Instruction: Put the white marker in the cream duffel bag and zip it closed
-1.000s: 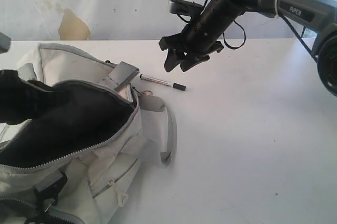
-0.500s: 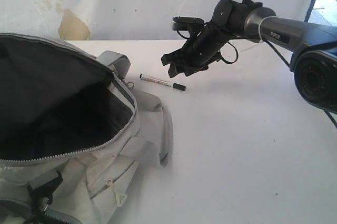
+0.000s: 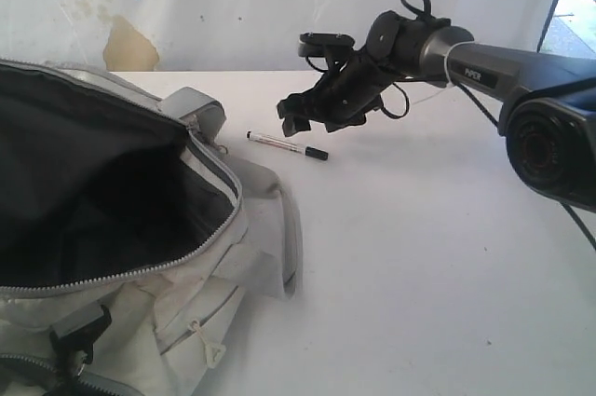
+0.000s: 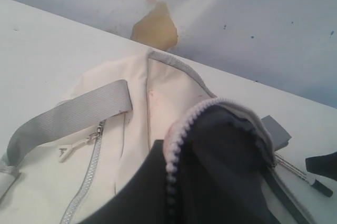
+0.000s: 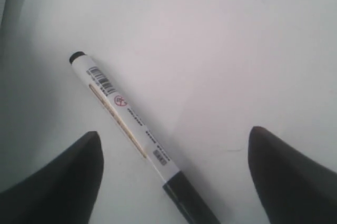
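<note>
The white marker point(image 3: 279, 143) point(image 5: 124, 110) lies flat on the table just right of the cream duffel bag point(image 3: 214, 256) point(image 4: 131, 103). The bag's mouth gapes wide, showing dark lining point(image 3: 102, 191). My right gripper point(image 3: 300, 124) point(image 5: 174, 132) hangs open a little above the marker, one dark finger on each side of the barrel near its black cap, touching nothing. My left gripper point(image 4: 171, 166) is shut on the bag's zipper rim and holds it up. In the exterior view it is out of frame.
A grey webbing strap point(image 3: 289, 228) trails from the bag toward the marker. A black buckle point(image 3: 79, 331) sits at the bag's near corner. The white table point(image 3: 438, 256) stretches right and forward. A stained wall point(image 3: 130, 42) runs behind.
The bag's rim has risen and its mouth opened wide, and the left gripper is now out of frame in the exterior view. The right gripper has come down and left, closer over the marker.
</note>
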Controlling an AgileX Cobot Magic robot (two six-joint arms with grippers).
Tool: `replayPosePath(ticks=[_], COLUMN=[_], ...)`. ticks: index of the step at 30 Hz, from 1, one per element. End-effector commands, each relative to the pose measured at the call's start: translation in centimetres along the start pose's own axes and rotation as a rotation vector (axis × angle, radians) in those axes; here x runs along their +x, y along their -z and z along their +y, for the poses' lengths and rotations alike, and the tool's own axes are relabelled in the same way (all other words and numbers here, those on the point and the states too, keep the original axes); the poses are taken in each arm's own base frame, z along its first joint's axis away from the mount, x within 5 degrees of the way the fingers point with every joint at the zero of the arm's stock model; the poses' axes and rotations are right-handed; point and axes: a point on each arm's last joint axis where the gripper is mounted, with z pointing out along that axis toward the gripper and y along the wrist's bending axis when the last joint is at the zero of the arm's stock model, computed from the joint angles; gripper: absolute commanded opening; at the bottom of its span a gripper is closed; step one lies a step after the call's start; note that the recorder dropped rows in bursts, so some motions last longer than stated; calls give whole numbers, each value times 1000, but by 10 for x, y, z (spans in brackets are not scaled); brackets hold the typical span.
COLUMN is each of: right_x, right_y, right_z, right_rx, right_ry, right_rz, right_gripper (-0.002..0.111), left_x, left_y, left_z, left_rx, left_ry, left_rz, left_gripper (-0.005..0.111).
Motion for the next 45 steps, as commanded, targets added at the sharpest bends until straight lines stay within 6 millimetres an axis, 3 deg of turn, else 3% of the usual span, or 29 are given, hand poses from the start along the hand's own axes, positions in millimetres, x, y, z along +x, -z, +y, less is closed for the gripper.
replayPosePath(ticks=[1,10,20,27,30,38,45], right_x=[5,14,27,35,32,12,17], right_y=[-15,-27,-26,-21,-14,20,52], right_z=[8,11,9,8,10,21,32], right_rx=[-7,-13,-4,7,3,5,-50], right_ry=[21,25,111,151,154,169,172], right_rz=[1,38,179,281,291,235,402], right_gripper=[71,70,52,16,0,0,0], left_x=[-3,-2,-2,-2,-1,-1,-1], left_y=[2,2,2,2,2,2,2], left_z=[1,-5,-5,-5,-6,-6,-6], left_rx=[-18,42,51,51,55,55,60], left_ry=[15,13,13,11,11,-1,-5], left_rz=[-18,-2,1,1,2,1,3], left_gripper=[0,0,0,0,0,0,0])
